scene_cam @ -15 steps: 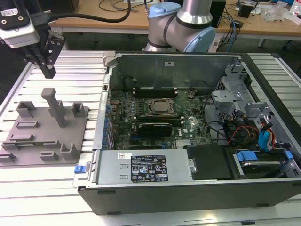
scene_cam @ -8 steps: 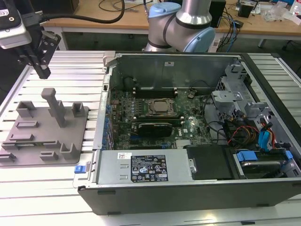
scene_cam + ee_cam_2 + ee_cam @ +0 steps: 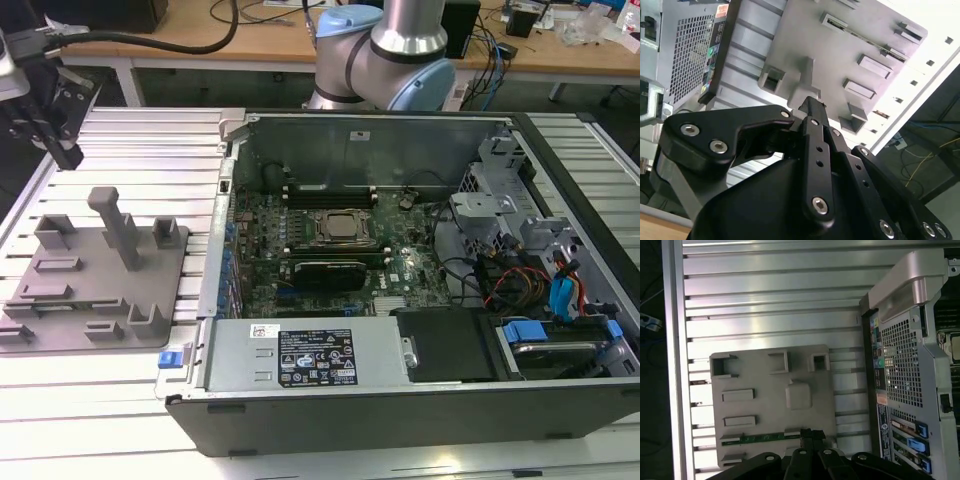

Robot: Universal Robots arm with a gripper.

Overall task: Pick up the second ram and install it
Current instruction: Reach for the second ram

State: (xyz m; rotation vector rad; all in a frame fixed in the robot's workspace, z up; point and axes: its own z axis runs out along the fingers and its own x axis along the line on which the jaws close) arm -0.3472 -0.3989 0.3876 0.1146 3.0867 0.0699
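The second ram (image 3: 760, 438) is a slim strip with a green edge. It lies in a slot along one edge of the grey block-studded tray (image 3: 765, 410). In the second wrist view the ram (image 3: 860, 36) appears as a thin line across the tray (image 3: 805, 35). My gripper (image 3: 809, 434) hangs above the end of the ram, fingers together, holding nothing. In the second wrist view the gripper (image 3: 811, 102) points down at the tray. In the exterior view the gripper (image 3: 68, 155) is high at the far left, beyond the tray (image 3: 100, 305).
An open computer case (image 3: 400, 390) lies to the exterior view's right of the tray on the ribbed aluminium table (image 3: 150, 140). Inside are the green motherboard (image 3: 300, 230), the square CPU socket (image 3: 345, 228), black slots (image 3: 330, 190) and cables (image 3: 520, 280).
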